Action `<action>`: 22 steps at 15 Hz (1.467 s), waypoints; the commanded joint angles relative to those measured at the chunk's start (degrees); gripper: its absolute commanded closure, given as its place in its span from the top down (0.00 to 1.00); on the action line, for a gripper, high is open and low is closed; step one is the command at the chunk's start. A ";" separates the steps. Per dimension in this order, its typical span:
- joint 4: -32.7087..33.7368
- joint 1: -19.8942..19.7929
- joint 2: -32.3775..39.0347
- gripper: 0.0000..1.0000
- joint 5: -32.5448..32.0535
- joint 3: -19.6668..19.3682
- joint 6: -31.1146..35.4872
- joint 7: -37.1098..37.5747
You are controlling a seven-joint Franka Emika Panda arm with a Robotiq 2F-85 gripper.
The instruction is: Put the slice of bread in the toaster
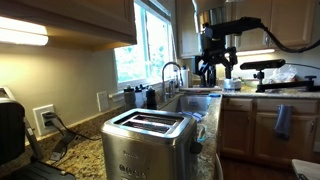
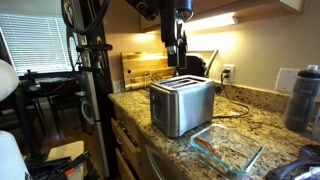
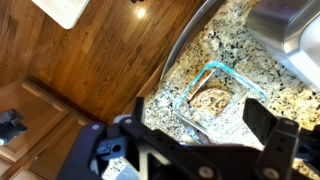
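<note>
1. wrist view, nearest: gripper at the bottom edge, fingers spread wide with nothing between them.
2. below the gripper: glass dish on the granite counter, close to the counter's edge.
3. slice of bread lies flat inside the dish, tan, well apart from the fingers. not in the toaster.
4. toaster shows as a steel corner at top right of the wrist view, near the dish. slots can't be seen from here.
5. past the counter edge: wood floor.
6. in an exterior view the dish sits in front of the toaster. the toaster stands upright and its cord trails off behind it.
7. in both exterior views the gripper hangs in the air above toaster height and touches nothing. same gripper shows beyond the toaster, whose two long top slots are in view.
8. farther back: cutting board against the wall, water bottle at the right edge, sink faucet under the window.
</note>
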 commanded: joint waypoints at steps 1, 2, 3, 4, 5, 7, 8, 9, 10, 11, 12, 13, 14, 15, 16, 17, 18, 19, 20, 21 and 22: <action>-2.96 -0.23 -3.88 1.00 2.24 2.15 0.17 7.52; -3.47 -0.13 -4.49 1.00 2.66 2.65 0.24 9.62; -3.89 -0.06 -5.07 1.00 2.78 3.16 0.40 11.60; -4.63 -0.08 -5.82 1.00 2.78 3.63 0.77 13.79; -5.15 -0.08 -6.51 1.00 2.76 4.05 0.88 15.96; -6.20 -0.31 -7.91 1.00 2.41 4.70 1.27 20.42; -6.70 -0.35 -8.62 1.00 2.16 4.83 1.61 22.10; -6.90 -0.46 -9.08 1.00 1.98 4.82 1.77 23.52; -6.83 -0.79 -9.27 1.00 1.54 4.70 2.17 24.84; -6.77 -0.99 -9.46 1.00 1.14 4.59 2.40 25.82; -6.61 -1.36 -9.41 1.00 0.54 4.49 2.91 26.86; -6.48 -1.74 -9.22 1.00 0.06 4.31 3.40 27.60; -6.54 -2.06 -9.17 1.00 -0.39 4.26 4.04 28.34; -6.53 -2.34 -9.03 1.00 -0.64 4.22 4.41 28.98; -6.70 -2.63 -8.94 1.00 -0.96 4.33 4.96 29.62; -7.01 -2.81 -8.87 1.00 -1.09 4.41 5.50 30.24; -7.15 -2.90 -8.61 1.00 -1.11 4.37 5.93 30.53; -7.40 -2.91 -8.46 1.00 -1.10 4.45 6.14 31.04; -6.73 -3.40 -6.97 1.00 -1.52 3.83 6.98 30.64; -6.90 -3.62 -6.50 1.00 -1.77 3.62 7.79 30.76; -6.65 -4.07 -5.58 1.00 -2.16 3.20 8.58 30.58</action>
